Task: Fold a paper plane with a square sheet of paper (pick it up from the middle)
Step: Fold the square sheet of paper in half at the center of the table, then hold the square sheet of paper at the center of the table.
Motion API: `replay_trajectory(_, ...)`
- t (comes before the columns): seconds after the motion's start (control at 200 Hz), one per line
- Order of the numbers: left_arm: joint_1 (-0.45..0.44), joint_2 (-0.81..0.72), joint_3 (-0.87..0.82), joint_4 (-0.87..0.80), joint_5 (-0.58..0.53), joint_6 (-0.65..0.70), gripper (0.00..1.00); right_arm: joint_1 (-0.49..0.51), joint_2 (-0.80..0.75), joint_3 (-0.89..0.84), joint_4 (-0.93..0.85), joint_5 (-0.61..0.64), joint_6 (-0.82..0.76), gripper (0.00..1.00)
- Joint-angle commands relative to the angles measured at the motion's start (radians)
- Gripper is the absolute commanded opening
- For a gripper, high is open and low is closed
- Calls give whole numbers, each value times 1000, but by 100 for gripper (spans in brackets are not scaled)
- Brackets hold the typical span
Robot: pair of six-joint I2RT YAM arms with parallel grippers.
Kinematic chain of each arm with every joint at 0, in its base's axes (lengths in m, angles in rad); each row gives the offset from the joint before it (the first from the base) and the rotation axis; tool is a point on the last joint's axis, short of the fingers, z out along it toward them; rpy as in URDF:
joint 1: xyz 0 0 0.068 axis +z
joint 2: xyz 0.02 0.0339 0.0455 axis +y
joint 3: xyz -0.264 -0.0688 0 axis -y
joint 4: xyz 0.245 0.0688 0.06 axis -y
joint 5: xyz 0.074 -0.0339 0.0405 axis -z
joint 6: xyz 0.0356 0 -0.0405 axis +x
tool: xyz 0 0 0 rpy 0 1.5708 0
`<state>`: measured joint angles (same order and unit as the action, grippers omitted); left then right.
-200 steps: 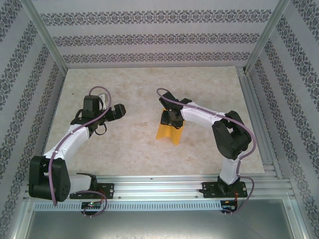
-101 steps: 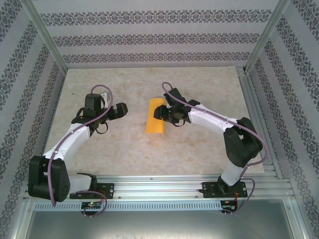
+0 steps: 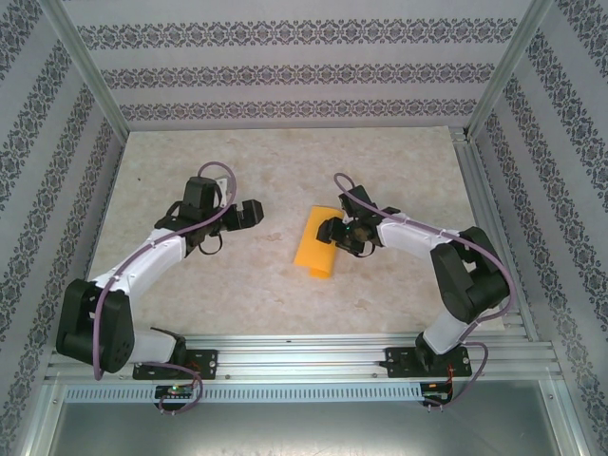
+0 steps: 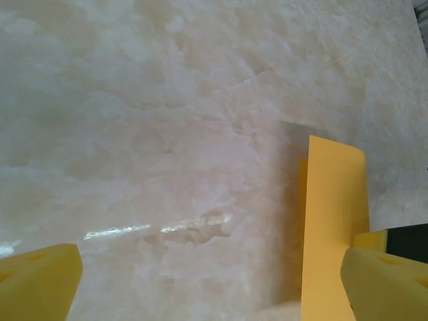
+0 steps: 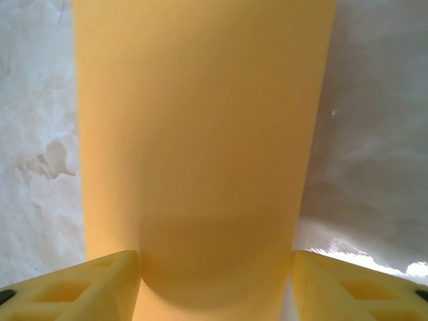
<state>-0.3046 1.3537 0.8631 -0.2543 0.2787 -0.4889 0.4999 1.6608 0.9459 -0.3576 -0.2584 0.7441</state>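
The square sheet of paper (image 3: 316, 249) is orange-yellow and bent into a rounded arch, lying slanted on the table at mid-right. My right gripper (image 3: 334, 237) stands over its right end. In the right wrist view the curved sheet (image 5: 200, 134) spans the gap between the two yellow pads (image 5: 90, 287) and touches both. My left gripper (image 3: 249, 214) is open a little to the left of the paper, apart from it. From the left wrist, the sheet (image 4: 331, 227) stands upright just inside the right fingertip (image 4: 384, 281). No paper plane is in view.
The marble-patterned tabletop (image 3: 237, 285) is bounded by an aluminium rail (image 3: 304, 347) at the near edge and patterned walls on the other sides. Bare table (image 4: 167, 134) lies ahead of the left gripper.
The right gripper swung the paper left, then back toward the near right, and its jaws widened. The left arm reached right, closer to the paper.
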Motion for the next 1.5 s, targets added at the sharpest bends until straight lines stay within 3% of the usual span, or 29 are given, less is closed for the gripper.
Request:
replay_trajectory(0.0,-44,29,44,43,1,-36,100,-20,-42,-19,22,-38,-56,62)
replay_trajectory(0.23,-104,89,62,84,29,-86,100,-66,-43,-31,-48,-60,-147,65)
replay_trajectory(0.455,-162,155,91,108,42,-113,95,-68,-22,3,-177,39,-191,65)
replay_trajectory(0.694,-218,249,143,124,68,-146,81,-61,-6,9,-214,90,-203,65)
replay_trajectory(0.969,-258,324,190,157,65,-176,71,-39,18,33,-144,146,-68,65)
replay_trajectory(1.494,-295,412,247,155,97,-193,45,-11,70,62,-157,147,-83,65)
